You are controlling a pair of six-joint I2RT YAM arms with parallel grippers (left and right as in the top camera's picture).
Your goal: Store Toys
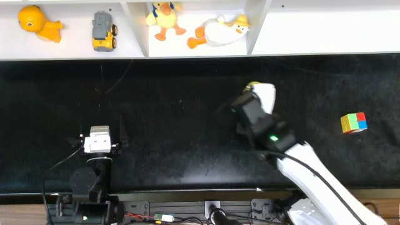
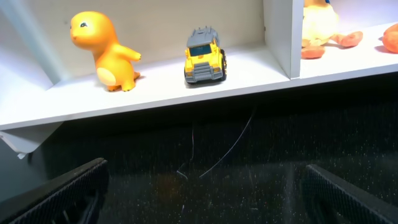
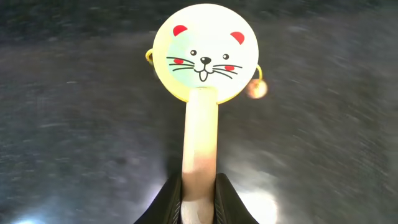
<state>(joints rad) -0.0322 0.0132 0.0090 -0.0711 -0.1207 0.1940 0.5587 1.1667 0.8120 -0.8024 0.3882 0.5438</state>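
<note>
- right gripper (image 3: 199,198), right of centre in the top view: jaws pinching the wooden handle of a round pale-yellow cat-face drum toy (image 3: 205,53).
- left gripper (image 2: 202,199), lower left: jaws spread.

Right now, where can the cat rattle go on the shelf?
The cat rattle could go in the right compartment, past the white duck: it looks bare. The left one has a gap between the orange toy and the yellow truck. The middle is crowded: the yellow duck sits beside the white duck.
</note>
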